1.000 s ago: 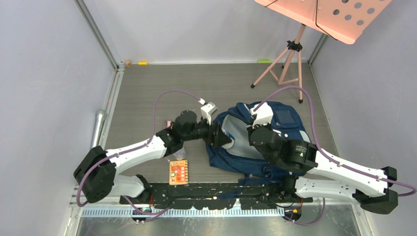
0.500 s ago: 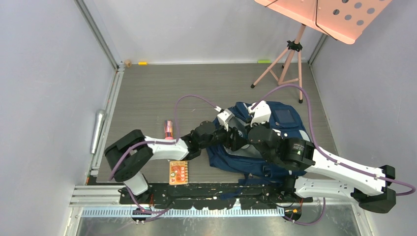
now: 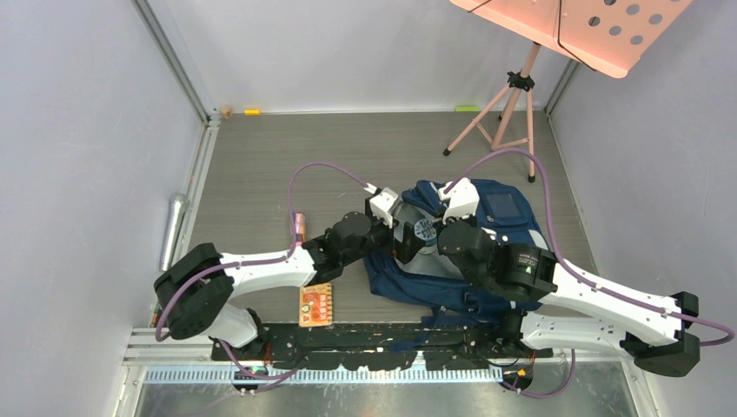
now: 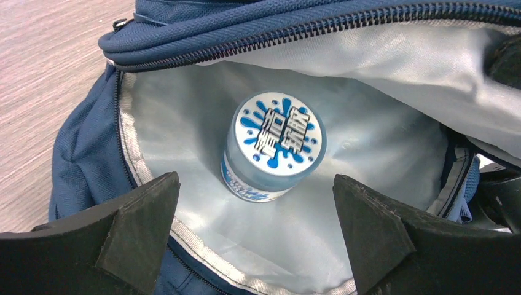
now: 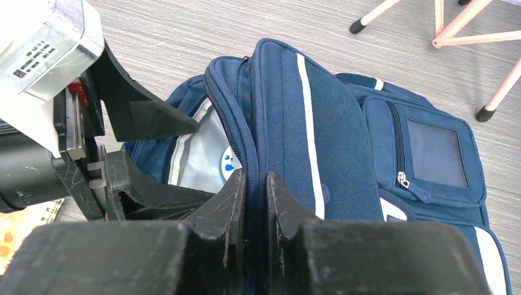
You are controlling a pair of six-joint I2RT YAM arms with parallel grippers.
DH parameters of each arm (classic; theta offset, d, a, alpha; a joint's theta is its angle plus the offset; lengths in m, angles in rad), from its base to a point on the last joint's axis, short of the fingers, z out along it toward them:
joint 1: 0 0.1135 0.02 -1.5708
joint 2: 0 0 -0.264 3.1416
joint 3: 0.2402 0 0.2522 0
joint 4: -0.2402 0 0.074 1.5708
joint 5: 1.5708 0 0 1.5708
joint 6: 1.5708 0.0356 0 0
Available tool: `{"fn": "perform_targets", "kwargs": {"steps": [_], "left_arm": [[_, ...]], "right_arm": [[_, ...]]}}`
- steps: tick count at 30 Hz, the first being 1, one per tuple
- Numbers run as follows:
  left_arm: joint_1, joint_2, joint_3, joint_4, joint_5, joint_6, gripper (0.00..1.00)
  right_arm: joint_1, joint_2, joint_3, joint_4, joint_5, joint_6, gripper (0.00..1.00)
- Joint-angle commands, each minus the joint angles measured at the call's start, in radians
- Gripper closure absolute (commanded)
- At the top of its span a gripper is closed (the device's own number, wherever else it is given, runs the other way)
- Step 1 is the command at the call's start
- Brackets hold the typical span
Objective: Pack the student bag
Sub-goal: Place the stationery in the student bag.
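The student bag (image 3: 504, 228), a navy backpack with pale stripes, lies on the floor with its main zip mouth open. A round jar (image 4: 273, 147) with a white lid and blue splash print lies on the silver lining inside it, free of any finger; it also shows in the top view as the jar (image 3: 424, 231). My left gripper (image 4: 256, 181) stands open at the mouth, a little short of the jar. My right gripper (image 5: 255, 179) is shut on the upper zip edge of the bag (image 5: 344, 141), holding the mouth up.
An orange spiral notebook lies near the left arm's base and a pink tube (image 3: 298, 227) beside the left forearm. A silver cylinder (image 3: 174, 228) rests by the left wall. A pink music stand (image 3: 513, 104) stands at the back right.
The left gripper reached into the bag's mouth, opened wide and drew back a little, leaving the jar on the lining. The right gripper stayed shut on the zip edge.
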Motion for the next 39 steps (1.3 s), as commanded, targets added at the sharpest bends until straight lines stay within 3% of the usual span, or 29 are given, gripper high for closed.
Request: {"fn": "perform_targets", "kwargs": {"steps": [1,4,12,20,29,35,39], "left_arm": [[-0.004,-0.037,-0.006,-0.079,-0.037,0.033,0.00],[-0.010,-0.061,-0.011,-0.087,-0.037,0.025,0.01],[-0.016,0.005,0.009,0.024,0.049,-0.015,0.33],[-0.022,0.201,0.141,0.127,0.116,-0.009,0.52],[-0.028,0.400,0.306,0.242,0.095,0.016,0.52],[-0.035,0.386,0.279,0.239,0.066,0.028,0.49],[-0.035,0.299,0.206,0.180,0.005,0.043,0.35]], "right_arm": [[-0.002,-0.011,0.062,0.110,0.056,0.018,0.99],[-0.001,-0.007,0.063,0.111,0.053,0.017,0.99],[-0.002,-0.006,0.062,0.112,0.052,0.019,0.99],[-0.002,-0.012,0.059,0.107,0.056,0.021,1.00],[-0.001,-0.022,0.053,0.103,0.072,0.025,1.00],[-0.001,-0.023,0.053,0.093,0.082,0.031,0.99],[-0.001,-0.026,0.048,0.093,0.084,0.035,0.99]]}}
